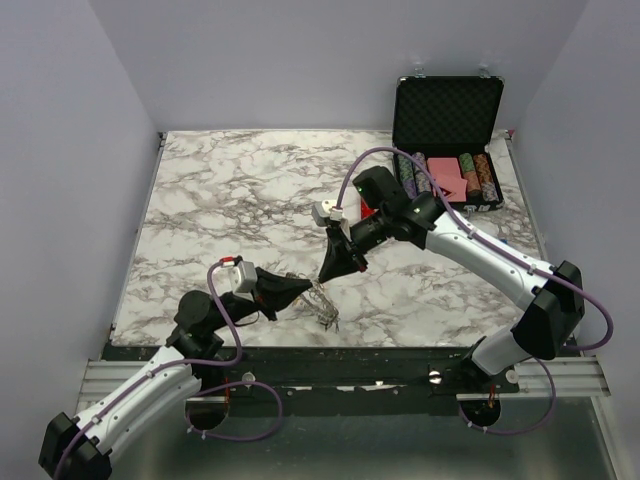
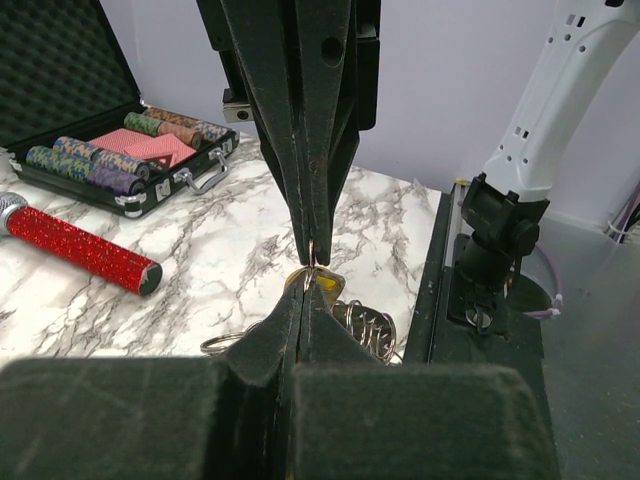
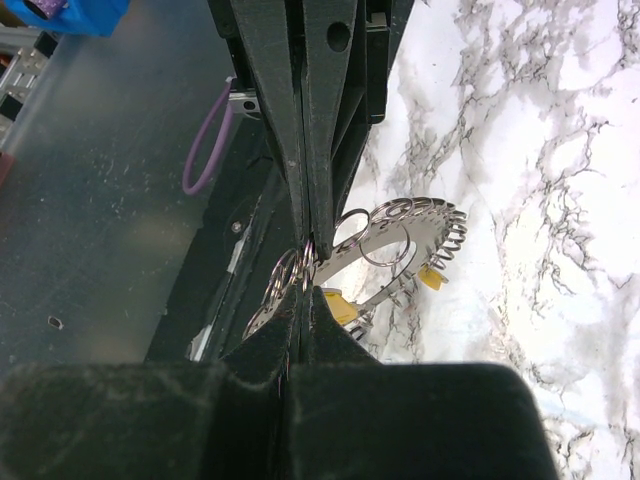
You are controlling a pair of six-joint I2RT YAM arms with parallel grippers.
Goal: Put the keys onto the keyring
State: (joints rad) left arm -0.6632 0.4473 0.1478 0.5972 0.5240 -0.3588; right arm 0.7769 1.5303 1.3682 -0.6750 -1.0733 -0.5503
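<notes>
Alignment matters: left claw (image 2: 300, 297) looks clamped on wire keyring (image 2: 325, 283), right claw (image 2: 313, 248) pinches keyring (image 3: 395, 228) loop; hold loop steady, move slowly.

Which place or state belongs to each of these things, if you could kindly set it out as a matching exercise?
1 keyring
2 red cylinder
3 black case
4 right gripper

A open, at the far right corner of the table
B jaws closed on a small wire ring
C lying on its side on the marble
D by the table's near edge

Pairs: 1-D, 2-C, 3-A, 4-B
</notes>
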